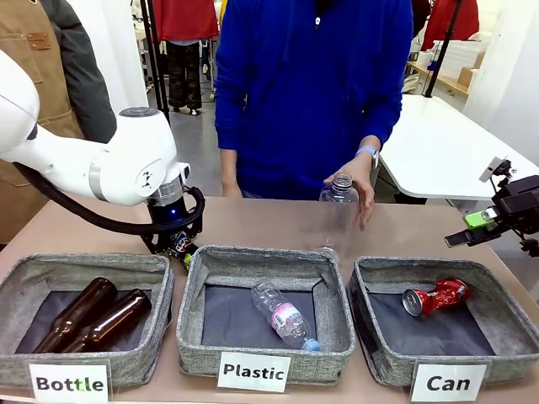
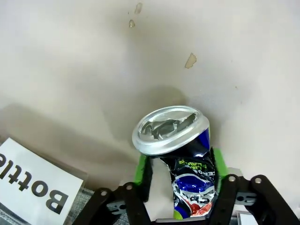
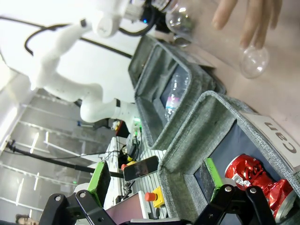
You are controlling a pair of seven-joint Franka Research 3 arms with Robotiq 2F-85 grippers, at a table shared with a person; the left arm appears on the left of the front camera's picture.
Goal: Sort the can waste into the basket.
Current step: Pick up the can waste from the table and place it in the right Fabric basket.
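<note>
Reading labels "Bottle" (image 1: 70,384), "Plastic" (image 1: 253,371) and "Can" (image 1: 448,383), we find the red can (image 1: 436,297) in the Can basket (image 1: 505,295); left tool (image 2: 180,163) straddles the blue can (image 2: 171,131), grip unclear; right tool (image 3: 155,173) gapes.

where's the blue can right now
Front view: the blue can sits on the table at the left, behind the gap between the Bottle basket and Plastic basket, between the left jaws.

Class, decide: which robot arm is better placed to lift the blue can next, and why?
Left. The left gripper straddles the blue can, a pad on each side. The right gripper hangs open far off, near the Can basket holding the red can.
</note>
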